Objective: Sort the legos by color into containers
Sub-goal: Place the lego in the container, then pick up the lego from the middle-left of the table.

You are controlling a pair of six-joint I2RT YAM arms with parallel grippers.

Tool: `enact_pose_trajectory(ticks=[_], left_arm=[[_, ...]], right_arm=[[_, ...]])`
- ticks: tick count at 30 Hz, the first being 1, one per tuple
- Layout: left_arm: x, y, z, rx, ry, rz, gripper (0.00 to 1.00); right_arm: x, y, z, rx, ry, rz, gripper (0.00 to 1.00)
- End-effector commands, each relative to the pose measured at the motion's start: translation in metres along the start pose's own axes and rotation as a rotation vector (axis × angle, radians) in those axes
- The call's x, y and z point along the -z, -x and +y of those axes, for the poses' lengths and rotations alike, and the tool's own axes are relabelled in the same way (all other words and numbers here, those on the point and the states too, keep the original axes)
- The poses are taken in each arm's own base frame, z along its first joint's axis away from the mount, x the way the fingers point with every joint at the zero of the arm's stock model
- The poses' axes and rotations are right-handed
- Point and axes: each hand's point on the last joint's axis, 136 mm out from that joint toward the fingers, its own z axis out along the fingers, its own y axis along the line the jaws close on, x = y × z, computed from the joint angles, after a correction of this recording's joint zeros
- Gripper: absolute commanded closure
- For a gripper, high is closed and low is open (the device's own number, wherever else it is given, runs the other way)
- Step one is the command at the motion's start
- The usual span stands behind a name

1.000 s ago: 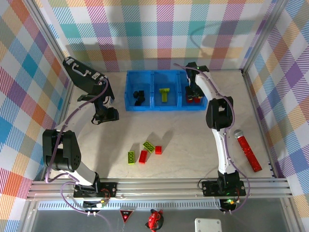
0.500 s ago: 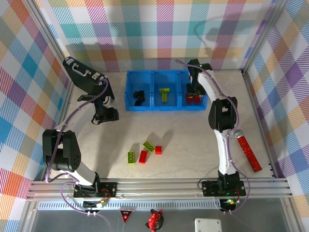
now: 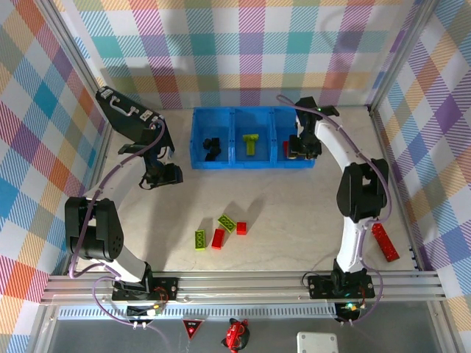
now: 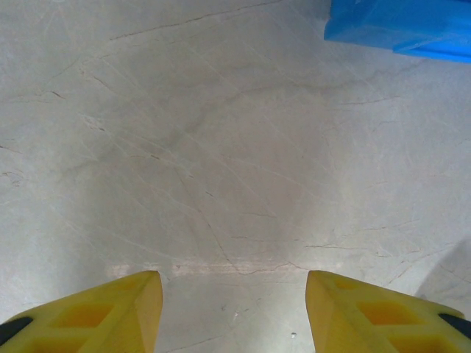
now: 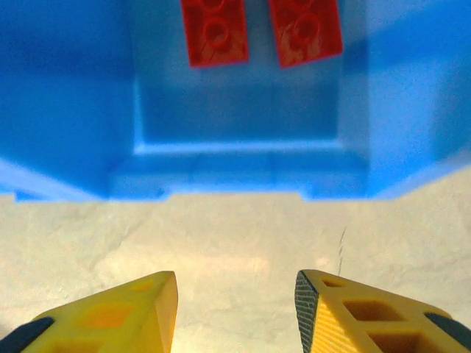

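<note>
The blue tray [image 3: 221, 163] holds its containers side by side: a black lego [image 3: 212, 147] in the left one, a lime-green lego [image 3: 252, 143] in the middle, red ones [image 3: 287, 149] in the right. Two red bricks [image 5: 214, 33] [image 5: 305, 28] lie on that compartment's floor. My right gripper [image 3: 304, 147] [image 5: 234, 294] stands open and empty over the table just outside the tray wall [image 5: 235, 173]. On the table lie two green legos [image 3: 199, 239] [image 3: 227, 223] and two red ones [image 3: 218, 237] [image 3: 241, 228]. My left gripper [image 3: 163, 175] [image 4: 234, 294] hangs open over bare table, left of the tray [image 4: 401, 26].
A long red glittery stick [image 3: 385, 243] lies at the right, partly under my right arm's forearm [image 3: 360, 195]. Checked walls close in the table on three sides. Bare tabletop lies between the tray and the loose bricks.
My right gripper has risen out of the red compartment, and its elbow has swung right over the stick. The left arm has not moved.
</note>
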Motion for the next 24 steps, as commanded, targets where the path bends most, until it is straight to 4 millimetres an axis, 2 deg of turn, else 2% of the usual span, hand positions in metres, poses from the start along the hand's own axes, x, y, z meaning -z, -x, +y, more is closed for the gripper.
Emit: enact_pose_trajectory(ticks=[1, 5, 12, 18, 24], left_arm=[[0.012, -0.009, -0.017, -0.009, -0.022, 0.010, 0.46], [0.013, -0.019, -0.032, -0.019, -0.036, 0.025, 0.46], [0.010, -0.055, -0.049, -0.036, 0.003, 0.072, 0.46], [0.001, -0.097, -0.050, 0.000, 0.051, 0.119, 0.47], [-0.008, -0.127, -0.052, 0.018, 0.093, 0.133, 0.47]], right_arm=[[0.018, -0.009, 0.018, -0.029, 0.096, -0.051, 0.52], [0.020, -0.027, 0.024, -0.029, 0.133, -0.047, 0.52], [0.014, -0.054, 0.027, -0.029, 0.175, -0.034, 0.53], [-0.002, -0.066, 0.029, -0.026, 0.200, -0.011, 0.53], [-0.012, -0.070, 0.031, -0.018, 0.218, 0.010, 0.53]])
